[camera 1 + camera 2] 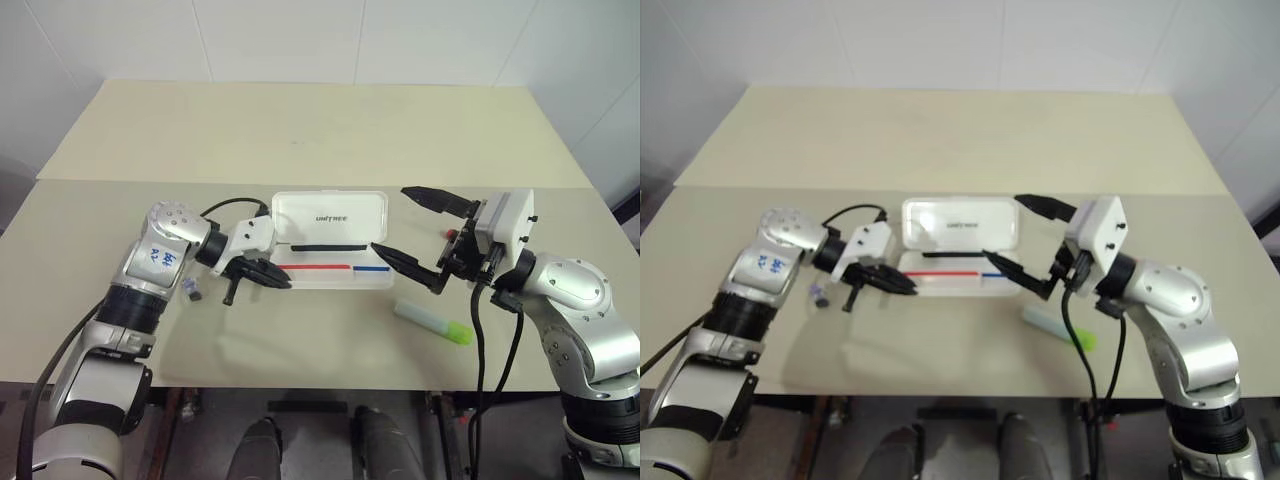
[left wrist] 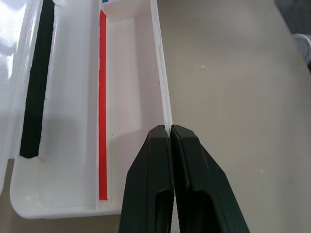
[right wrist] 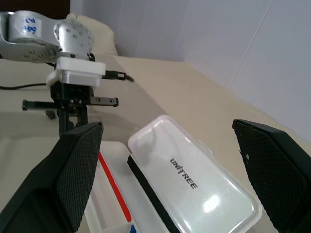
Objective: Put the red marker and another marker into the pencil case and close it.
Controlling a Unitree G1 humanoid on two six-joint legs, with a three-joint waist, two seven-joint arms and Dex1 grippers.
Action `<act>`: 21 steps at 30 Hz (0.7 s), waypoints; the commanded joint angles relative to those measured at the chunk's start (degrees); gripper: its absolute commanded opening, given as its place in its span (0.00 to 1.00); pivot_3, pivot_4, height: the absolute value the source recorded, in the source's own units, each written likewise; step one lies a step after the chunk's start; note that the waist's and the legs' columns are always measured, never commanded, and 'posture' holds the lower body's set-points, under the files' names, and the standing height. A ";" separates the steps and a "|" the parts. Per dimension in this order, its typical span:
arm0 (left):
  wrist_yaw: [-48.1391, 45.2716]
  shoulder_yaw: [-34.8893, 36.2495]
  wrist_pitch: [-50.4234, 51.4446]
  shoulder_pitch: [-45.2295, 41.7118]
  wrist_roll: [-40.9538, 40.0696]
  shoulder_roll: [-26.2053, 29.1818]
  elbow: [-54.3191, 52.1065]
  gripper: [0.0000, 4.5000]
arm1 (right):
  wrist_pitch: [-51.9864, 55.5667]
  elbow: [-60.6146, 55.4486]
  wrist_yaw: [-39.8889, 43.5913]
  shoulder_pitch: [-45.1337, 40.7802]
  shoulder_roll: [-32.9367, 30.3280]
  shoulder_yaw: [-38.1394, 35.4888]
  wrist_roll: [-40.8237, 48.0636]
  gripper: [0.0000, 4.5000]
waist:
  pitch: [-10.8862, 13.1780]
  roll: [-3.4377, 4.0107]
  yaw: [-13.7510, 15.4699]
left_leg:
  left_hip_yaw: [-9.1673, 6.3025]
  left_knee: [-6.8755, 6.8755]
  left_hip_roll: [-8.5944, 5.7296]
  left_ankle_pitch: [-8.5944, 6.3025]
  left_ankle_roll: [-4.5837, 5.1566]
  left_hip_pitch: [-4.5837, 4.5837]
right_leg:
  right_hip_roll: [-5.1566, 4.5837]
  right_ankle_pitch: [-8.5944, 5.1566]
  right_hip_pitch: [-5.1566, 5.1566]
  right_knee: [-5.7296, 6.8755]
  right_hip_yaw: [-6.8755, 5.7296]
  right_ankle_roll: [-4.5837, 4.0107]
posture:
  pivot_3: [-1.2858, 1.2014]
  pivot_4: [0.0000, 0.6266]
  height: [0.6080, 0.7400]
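My left tool [image 1: 286,283] is pressed fully shut with nothing visibly in it, its tips right at the thin front rim of the pencil case [image 1: 300,215], near the case's left end; I cannot tell whether they nip that rim or only touch it. My right tool [image 1: 390,218] stands wide open and empty, above the case's right end. The case lies open in the middle of the surface [image 1: 300,130], lid tipped back. The green-capped marker [image 1: 435,324] lies on the surface just in front of the case's right corner, under my right arm. The red marker is to the right of the case, mostly hidden by my right tool. My worry is the case: it looks like light, slick, hard plastic on a smooth matt surface, so a nudge from my shut left tool could slide or spin it, or tip the shallow tray. The marker is a stubby round barrel, pale and translucent with a glossy lime cap; I judge it will roll or squirt out if my right fingers close off-centre. The lid is glossy with rounded corners, a black strip [image 1: 325,245] along its hinge side, and a red line [image 1: 310,267] and a blue line [image 1: 370,269] in the tray.
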 commanded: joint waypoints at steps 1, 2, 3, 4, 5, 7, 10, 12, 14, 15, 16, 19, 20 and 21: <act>1.04 -0.90 2.62 3.68 -0.75 1.89 -6.46 0.00 | 0.58 -3.75 -0.76 0.95 -1.35 -3.12 1.79 1.00 | 0.00 0.00 -0.01 | 0.00 0.00 0.00 0.00 0.00 0.02 | 0.00 -0.01 0.00 0.02 0.00 -0.01 | 0.52 0.24 1.00; 1.38 -1.10 3.21 4.58 -0.79 2.10 -7.39 0.00 | 0.86 -4.17 -0.99 1.26 -1.52 -3.32 2.02 1.00 | 0.00 0.00 0.02 | 0.00 0.00 0.00 0.01 0.00 0.03 | 0.00 -0.01 0.01 0.03 0.00 -0.02 | 0.52 0.24 1.00; 1.72 -1.23 4.11 5.32 -0.94 2.30 -8.22 0.00 | 1.17 -4.62 -1.17 1.58 -1.67 -3.49 2.19 1.00 | 0.00 0.00 0.09 | -0.01 0.01 0.00 0.01 0.00 0.03 | 0.00 -0.01 0.01 0.04 0.00 -0.02 | 0.52 0.24 1.00; 1.91 -1.45 4.96 5.86 -1.04 2.57 -8.92 0.00 | 1.47 -5.00 -1.33 1.85 -1.79 -3.69 2.39 1.00 | 0.00 0.00 0.16 | -0.01 0.03 0.00 0.01 0.00 0.03 | -0.01 -0.01 0.02 0.04 0.01 -0.03 | 0.52 0.24 1.00; 2.22 -1.59 5.47 6.29 -1.00 2.79 -9.41 0.00 | 1.72 -5.32 -1.50 2.07 -1.88 -3.83 2.53 1.00 | 0.00 0.00 0.19 | -0.01 0.05 0.00 0.01 0.00 0.02 | 0.00 -0.01 0.02 0.04 0.00 -0.03 | 0.52 0.24 1.00; 2.89 -1.83 6.61 6.92 -0.92 3.30 -10.22 0.00 | 2.06 -5.80 -1.77 2.30 -2.09 -4.00 2.72 1.00 | 0.00 0.00 0.20 | -0.01 0.09 -0.01 0.01 0.00 0.02 | -0.01 -0.01 0.03 0.03 0.00 -0.03 | 0.52 0.24 1.00; 4.34 -2.06 7.19 7.53 -0.72 3.66 -10.54 0.00 | 2.53 -6.24 -2.21 2.42 -2.24 -4.29 2.98 1.00 | 0.00 0.00 0.13 | -0.01 0.09 -0.01 0.01 0.00 0.02 | -0.01 -0.02 0.03 0.02 0.00 -0.04 | 0.52 0.24 1.00; 5.62 -1.88 7.88 7.82 -0.70 3.62 -10.61 0.00 | 2.70 -6.60 -2.44 2.65 -2.38 -4.35 3.11 1.00 | 0.00 0.00 0.15 | -0.01 0.09 0.00 0.01 0.00 0.02 | 0.00 -0.02 0.03 0.02 0.00 -0.05 | 0.52 0.24 1.00; 6.49 -1.86 8.41 7.65 -0.82 3.39 -10.20 0.00 | 2.86 -6.87 -2.66 2.77 -2.41 -4.38 3.23 1.00 | 0.00 0.00 0.19 | -0.01 0.10 -0.01 0.01 0.00 0.02 | -0.01 -0.02 0.03 0.03 0.00 -0.05 | 0.52 0.24 1.00; 6.76 -2.08 8.85 7.36 -0.80 3.27 -9.80 0.00 | 2.96 -6.96 -2.77 2.81 -2.38 -4.39 3.29 1.00 | 0.00 0.00 0.20 | -0.01 0.11 -0.01 0.01 0.00 0.02 | -0.01 -0.02 0.03 0.03 0.00 -0.05 | 0.52 0.24 1.00; 6.92 -2.32 9.06 7.10 -0.81 3.16 -9.45 0.00 | 3.04 -7.06 -2.87 2.87 -2.34 -4.37 3.29 1.00 | 0.00 0.00 0.20 | -0.01 0.14 -0.01 0.01 0.00 0.02 | -0.01 -0.01 0.04 0.03 0.00 -0.05 | 0.52 0.24 1.00; 7.30 -2.92 9.39 6.39 -1.05 2.55 -8.78 0.00 | 3.20 -7.27 -3.08 3.01 -2.19 -4.32 3.26 1.00 | 0.00 0.00 0.20 | -0.01 0.25 -0.01 0.01 0.00 0.02 | -0.01 -0.06 0.06 0.03 0.00 -0.14 | 0.52 0.24 1.00; 7.35 -3.02 9.45 6.32 -1.14 2.47 -8.77 0.00 | 3.21 -7.32 -3.13 3.06 -2.17 -4.32 3.28 1.00 | 0.00 0.00 0.20 | -0.01 0.29 -0.01 0.01 0.00 0.02 | -0.01 -0.07 0.08 0.03 0.00 -0.16 | 0.52 0.24 1.00; 7.55 -3.14 9.97 6.26 -1.19 2.32 -8.89 0.00 | 3.23 -7.35 -3.20 3.12 -2.14 -4.31 3.32 1.00 | 0.00 0.00 0.20 | -0.01 0.32 -0.01 0.01 0.00 0.02 | -0.01 -0.09 0.10 0.03 0.01 -0.20 | 0.52 0.24 1.00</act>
